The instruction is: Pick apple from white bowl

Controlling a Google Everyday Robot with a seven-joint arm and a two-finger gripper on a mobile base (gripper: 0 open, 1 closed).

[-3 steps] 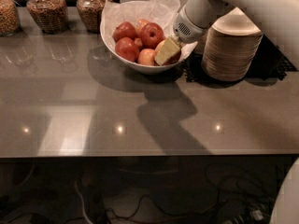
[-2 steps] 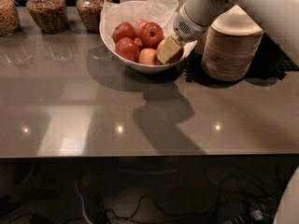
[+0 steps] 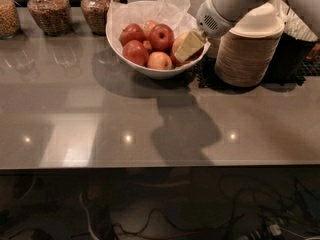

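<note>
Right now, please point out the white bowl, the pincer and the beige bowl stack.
white bowl [image 3: 150, 73], camera view, front outer wall.
pincer [image 3: 184, 51], camera view, pale tip, at the bowl's right side.
beige bowl stack [image 3: 245, 59], camera view, ribbed side.

At least six apples [image 3: 161, 36], one white bowl [image 3: 161, 74], three jars [image 3: 49, 15], one end effector [image 3: 188, 47] (at the bowl's right).

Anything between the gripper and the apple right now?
Nothing shows between them in the camera view. The gripper is inside the white bowl, at its right side, right up against the apple and partly covering it.
</note>
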